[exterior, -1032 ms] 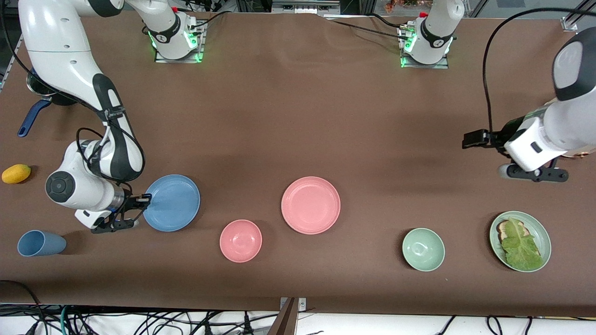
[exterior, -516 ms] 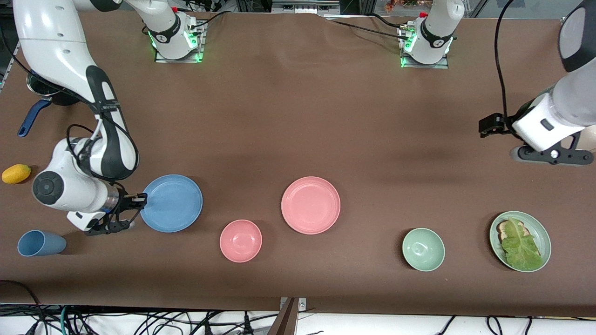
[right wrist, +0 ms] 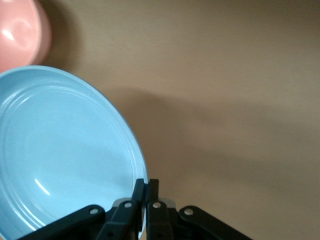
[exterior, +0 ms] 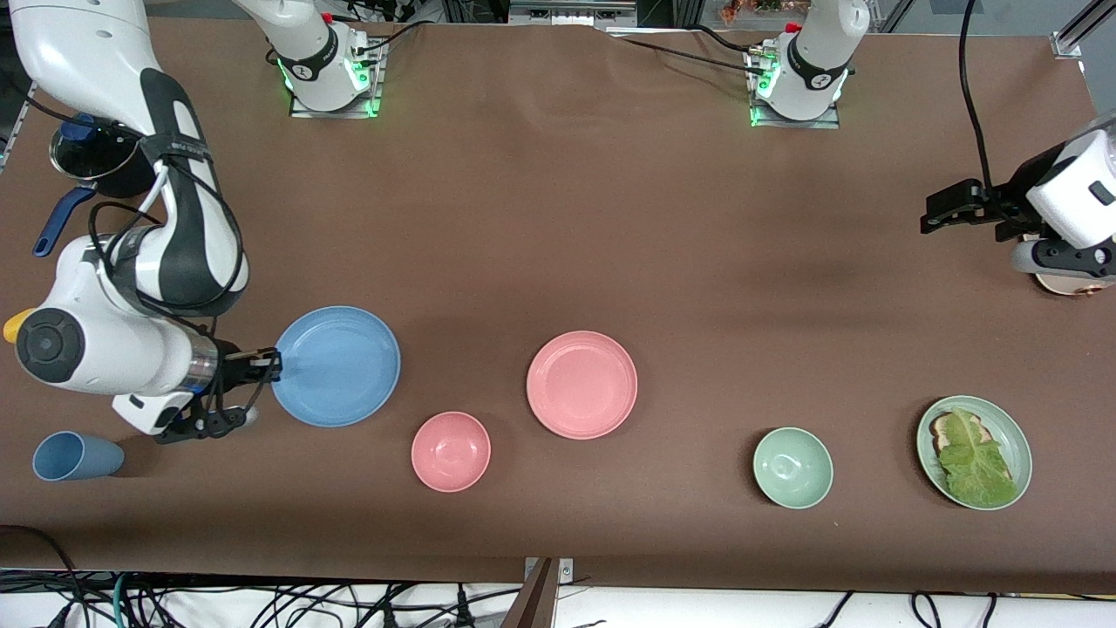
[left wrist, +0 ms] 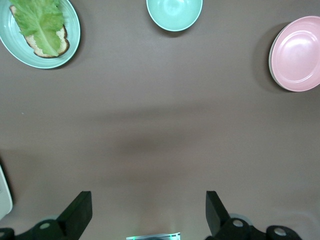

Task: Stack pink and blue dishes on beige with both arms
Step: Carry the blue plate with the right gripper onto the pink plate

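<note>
Toward the right arm's end of the table, the blue plate (exterior: 336, 365) is held by its rim in the right gripper (exterior: 261, 365), whose fingers are pressed together on the plate's edge. In the right wrist view the rim of the blue plate (right wrist: 65, 150) is seen pinched between the two black fingertips (right wrist: 139, 187), and a shadow is cast on the brown cloth under the plate, so the plate is lifted off the table; this is not clear from the front view. The pink bowl (right wrist: 22, 32) is caught only partly in that wrist view, while in the front view it (exterior: 451, 451) is shown whole, nearer to the camera than the pink plate (exterior: 581, 384), which lies flat near the middle of the table. The left gripper (exterior: 946, 208) is held in the air over the left arm's end of the table, and its jaws are spread wide apart, as is shown by the two separated fingers (left wrist: 80, 212) in the left wrist view. In that view the pink plate (left wrist: 296, 54), a green bowl (left wrist: 174, 13) and a green plate with lettuce and bread (left wrist: 40, 31) are seen. A blue cup (exterior: 77, 456) is shown only in the front view.
</note>
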You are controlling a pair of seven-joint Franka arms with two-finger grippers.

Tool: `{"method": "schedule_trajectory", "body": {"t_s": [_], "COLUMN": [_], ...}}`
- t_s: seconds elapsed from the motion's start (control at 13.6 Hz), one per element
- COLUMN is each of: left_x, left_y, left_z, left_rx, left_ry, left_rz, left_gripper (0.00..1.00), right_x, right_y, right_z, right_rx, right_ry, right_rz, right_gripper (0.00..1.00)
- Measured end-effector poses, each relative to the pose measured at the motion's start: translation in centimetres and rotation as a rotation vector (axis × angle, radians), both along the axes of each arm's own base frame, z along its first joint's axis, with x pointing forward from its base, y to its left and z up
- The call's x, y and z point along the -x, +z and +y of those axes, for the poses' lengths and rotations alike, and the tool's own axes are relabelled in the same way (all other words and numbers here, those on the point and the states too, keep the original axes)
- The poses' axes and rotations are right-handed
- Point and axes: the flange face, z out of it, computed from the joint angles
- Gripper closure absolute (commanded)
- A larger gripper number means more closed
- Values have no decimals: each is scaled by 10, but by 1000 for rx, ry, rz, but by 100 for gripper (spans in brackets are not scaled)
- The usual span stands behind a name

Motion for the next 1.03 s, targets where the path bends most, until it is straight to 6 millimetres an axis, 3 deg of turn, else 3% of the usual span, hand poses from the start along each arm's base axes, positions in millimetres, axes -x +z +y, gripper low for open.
{"method": "schedule_trajectory", "body": {"t_s": [0.44, 0.74, 0.88, 1.03], "left_x": [0, 1, 1, -1], "left_y": [0, 0, -1, -5], "left_z": [6, -17, -19, -12], "left_rx": [-18, -97, -99, -100], "left_ry": [27, -21, -22, -10], "left_rz": [1, -3, -1, 7], "left_gripper": [0, 0, 0, 0], "right_x": [29, 57, 69, 76], "right_y": [7, -9, -26, -43], "right_z": [143, 242, 276, 298], "right_rx": [-33, -45, -54, -58], "right_ry": [-170, -288, -347, -389], "right_rz": [21, -14, -26, -43], "right_gripper": [100, 100, 100, 100]}}
